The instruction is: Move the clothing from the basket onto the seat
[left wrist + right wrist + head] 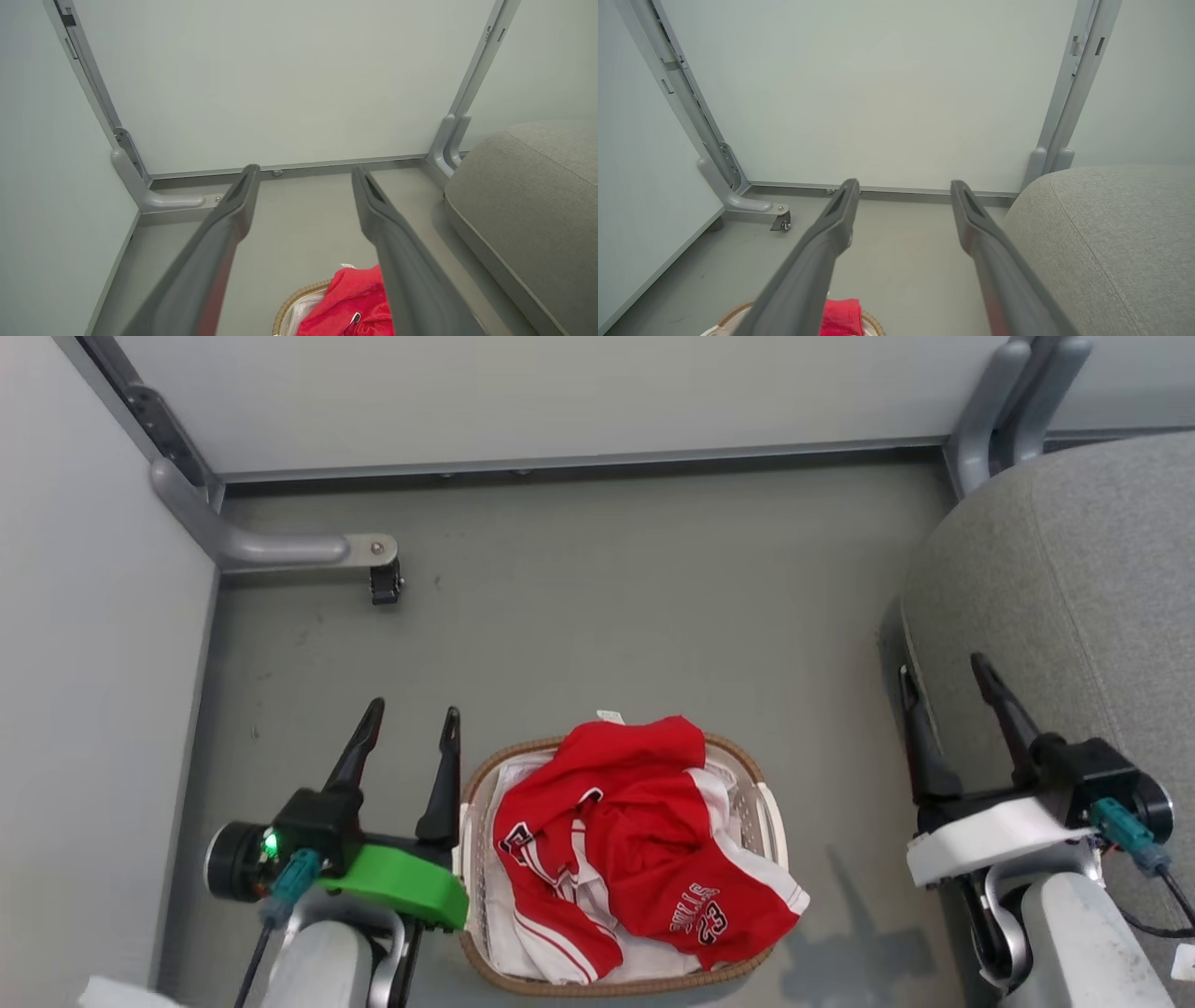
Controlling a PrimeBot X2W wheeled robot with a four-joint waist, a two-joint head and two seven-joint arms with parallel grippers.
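Red basketball clothing, a jersey and shorts, is seen heaped in the basket on the floor, with one leg of the shorts draped over the near right rim. The seat is seen to the robot's right, apart from the basket, with a strip of floor between them. The left gripper is held just beside the basket's left rim and the right gripper at the seat's edge. The fingers of both are spread apart and nothing is held. No garment has been lifted yet, so the task is judged to be at its start.

Several mishaps can be foreseen. The white liner lies under the red cloth and could be pinched along with it, so that the light basket is dragged or tipped. If only a loose fold is caught, one garment could be trailed out and dropped on the floor short of the seat. The basket could also be knocked by the left gripper, which is held so near its rim.

The area is enclosed by pale wall panels. A metal foot with a caster is seen well clear at the far left. Only the right arm itself is judged to stand near the way from basket to seat.
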